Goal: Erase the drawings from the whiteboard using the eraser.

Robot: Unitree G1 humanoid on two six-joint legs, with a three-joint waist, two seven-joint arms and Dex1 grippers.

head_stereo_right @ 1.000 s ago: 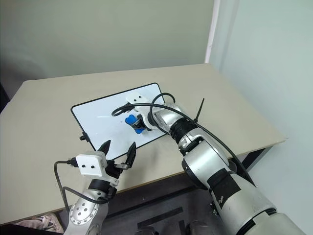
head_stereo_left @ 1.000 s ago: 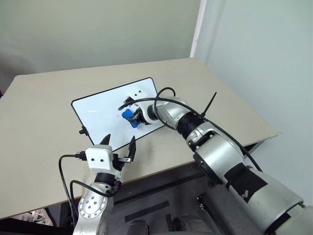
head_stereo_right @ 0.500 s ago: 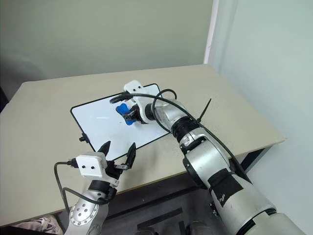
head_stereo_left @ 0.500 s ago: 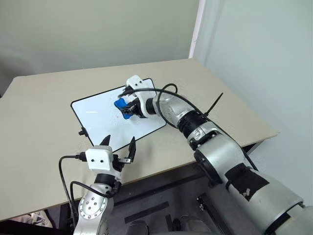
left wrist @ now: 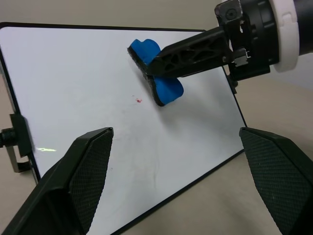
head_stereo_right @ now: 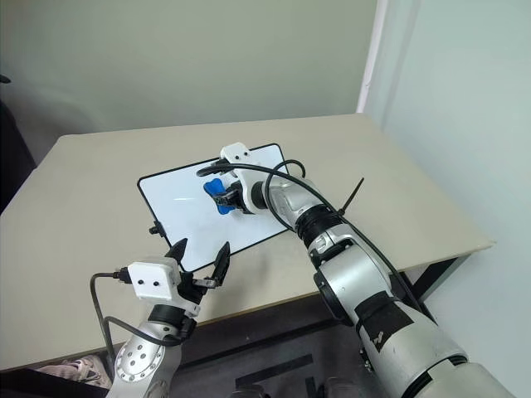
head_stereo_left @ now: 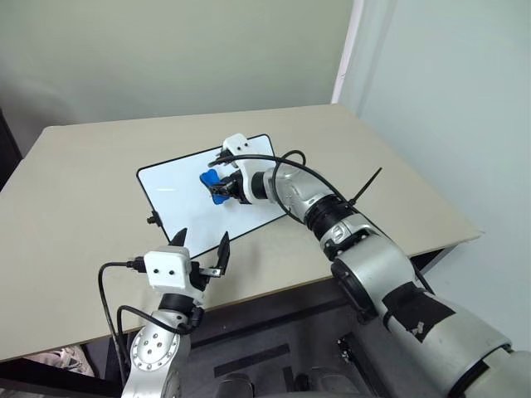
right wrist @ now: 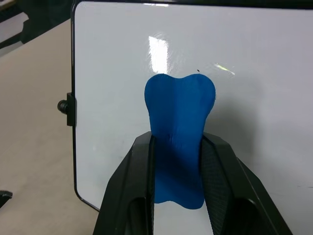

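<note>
The right gripper clamps the eraser over the whiteboard; a faint red speck lies just beside its pad; the left gripper waits open near the board's front edge.

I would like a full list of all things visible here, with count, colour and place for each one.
Flat rectangular whiteboard with thin black frame: one, white, propped up at a tilt on the table.
Small blue eraser block: one, blue, over the board's middle, clamped between the right gripper's fingers.
Tiny red marker speck: one, red, on the board beside the eraser.
Wide flat table: one, beige, under everything.
Right gripper: one, black fingers, shut on the eraser above the board.
Left gripper: one, black fingers, open, at the table's near edge, holding nothing.
</note>
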